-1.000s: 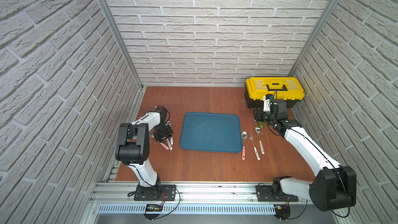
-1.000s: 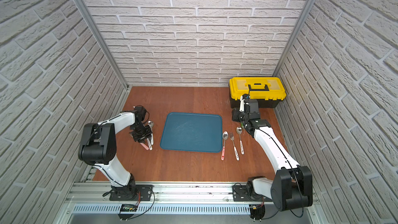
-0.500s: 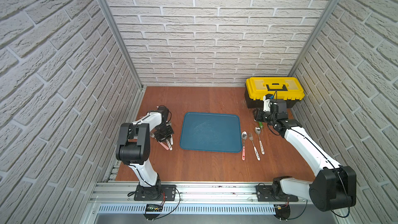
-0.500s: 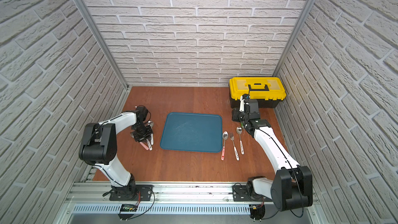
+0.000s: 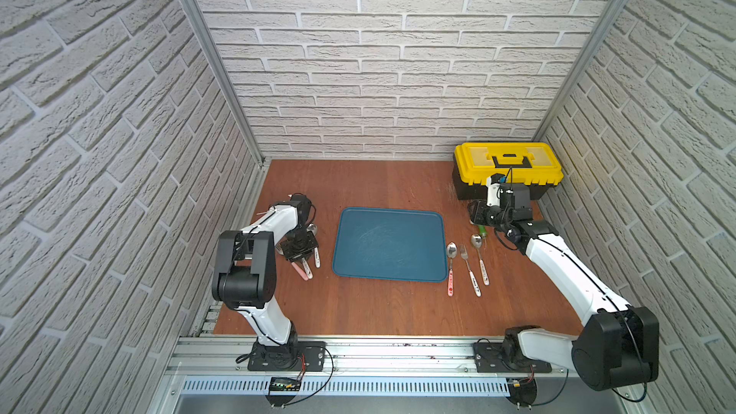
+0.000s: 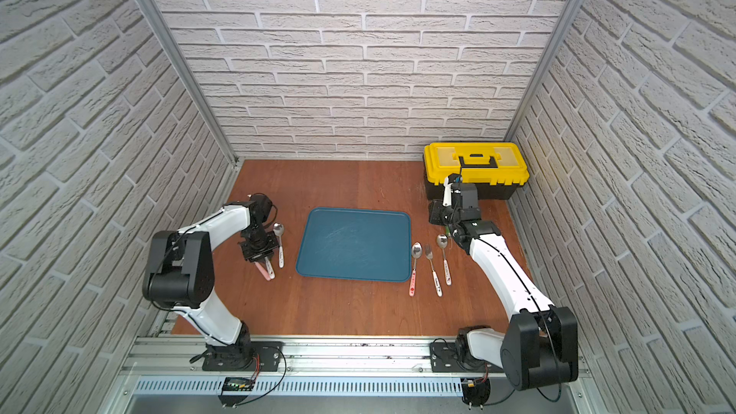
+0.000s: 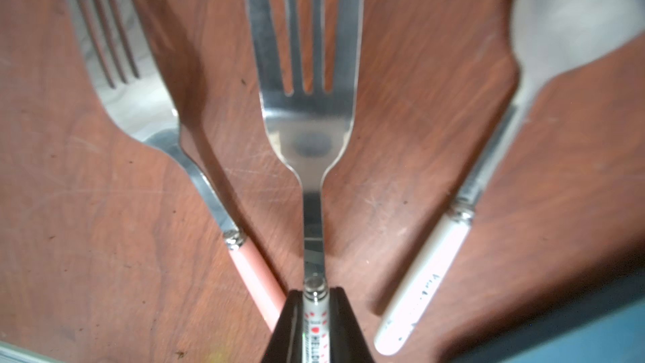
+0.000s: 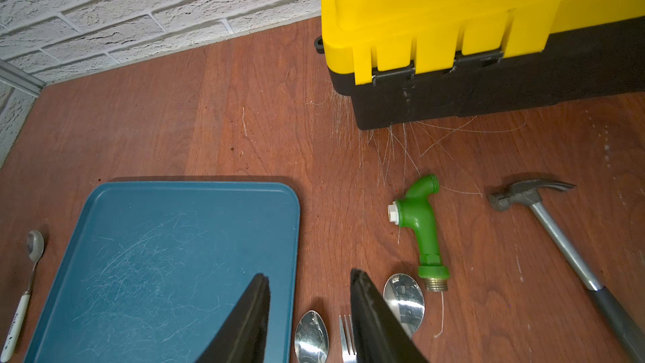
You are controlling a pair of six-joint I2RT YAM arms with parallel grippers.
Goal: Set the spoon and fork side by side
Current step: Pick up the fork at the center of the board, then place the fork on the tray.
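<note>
In the left wrist view my left gripper (image 7: 315, 295) is shut on the white, red-dotted handle of a fork (image 7: 307, 116), whose tines point away over the wood. A pink-handled fork (image 7: 139, 109) lies on one side of it and a white-handled spoon (image 7: 429, 267) on the other. In both top views this left gripper (image 5: 300, 250) (image 6: 259, 250) sits left of the tray, with the spoon (image 5: 316, 256) between them. My right gripper (image 8: 310, 295) is open and empty, above the bowl of a spoon (image 8: 310, 335) and a fork (image 8: 345, 336).
A blue tray (image 5: 388, 213) lies mid-table. Right of it lie a spoon (image 5: 451, 260), a fork (image 5: 469, 268) and another spoon (image 5: 480, 256). A green hose fitting (image 8: 419, 225), a hammer (image 8: 558, 239) and a yellow toolbox (image 5: 507, 165) occupy the back right.
My left gripper's jaws have closed onto the fork's handle. My left arm has shifted slightly; my right arm has not.
</note>
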